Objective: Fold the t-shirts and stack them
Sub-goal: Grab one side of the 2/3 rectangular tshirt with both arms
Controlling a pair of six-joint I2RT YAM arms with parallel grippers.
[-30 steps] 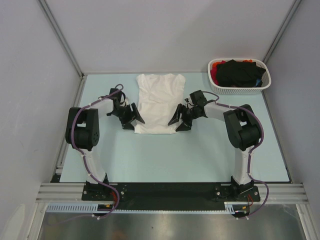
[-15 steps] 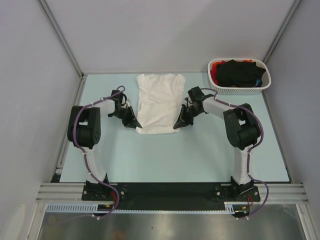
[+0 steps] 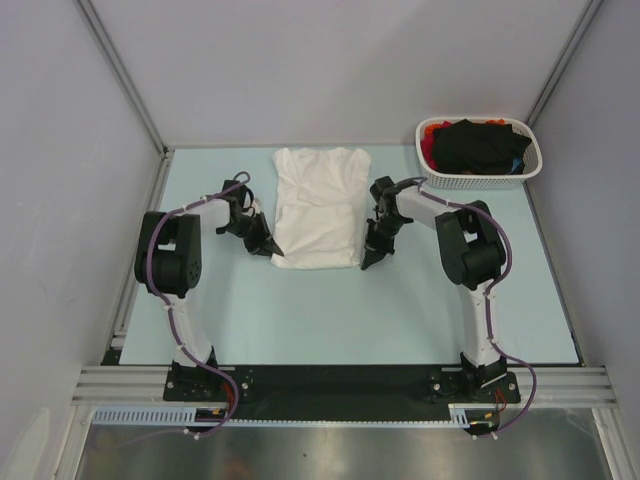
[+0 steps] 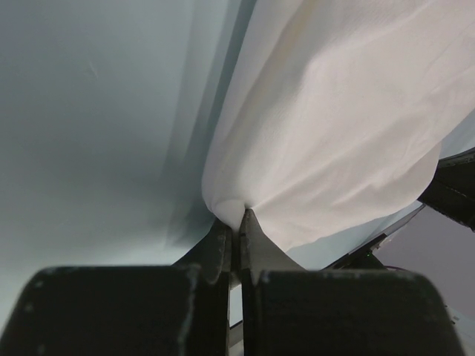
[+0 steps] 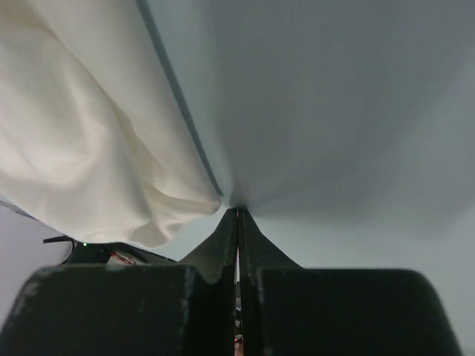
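Early stage. One white t-shirt lies flat on the table, mid-back between my arms, narrowed to a rough oblong (sleeves look tucked in, can't be sure). Near half already folded up over the shirt and no stack. A black t-shirt and a red t-shirt wait in the white basket at far right. My left pincer is clamped on the white t-shirt's near-left corner, a tuck of cloth nipped between the tips. My right pincer is closed tight at the near-right corner; the cloth ends right at the tips, so I can't tell if any is caught. Versus a second ago: both pincers stood wide astride those corners and now both are closed. The right arm has swung in closer.
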